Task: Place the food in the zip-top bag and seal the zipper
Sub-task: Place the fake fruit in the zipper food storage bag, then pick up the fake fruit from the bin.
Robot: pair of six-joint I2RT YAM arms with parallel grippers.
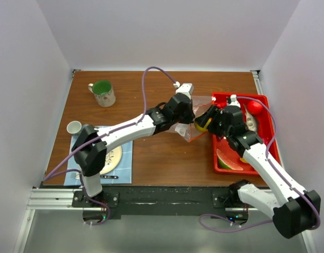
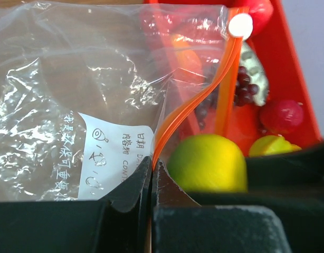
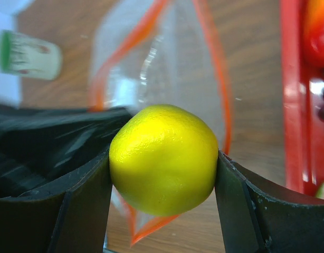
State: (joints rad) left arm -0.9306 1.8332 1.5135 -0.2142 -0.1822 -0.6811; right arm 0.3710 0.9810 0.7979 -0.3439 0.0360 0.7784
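Observation:
The zip-top bag [image 2: 72, 79] hangs crinkled and clear, its mouth gaping. My left gripper [image 2: 152, 166] is shut on the orange-red zipper [image 2: 204, 100] at one lip of the mouth. In the top view the left gripper [image 1: 191, 119] holds the bag [image 1: 189, 133] up beside the red tray. My right gripper [image 3: 163, 163] is shut on a yellow lemon [image 3: 163, 158], right in front of the bag's mouth [image 3: 167, 68]. From the left wrist the lemon [image 2: 207, 163] sits just beside the held lip. More food lies in the tray: purple grapes [image 2: 244, 87], silver fish [image 2: 254, 74], red apple [image 1: 254, 108], watermelon wedge [image 1: 228, 161].
The red tray [image 1: 267, 137] stands at the right of the wooden table. A green-filled mug [image 1: 103, 93] stands at the back left and a small white cup [image 1: 74, 127] near the left edge. A cream plate [image 1: 113, 158] rests on a blue mat at the front left.

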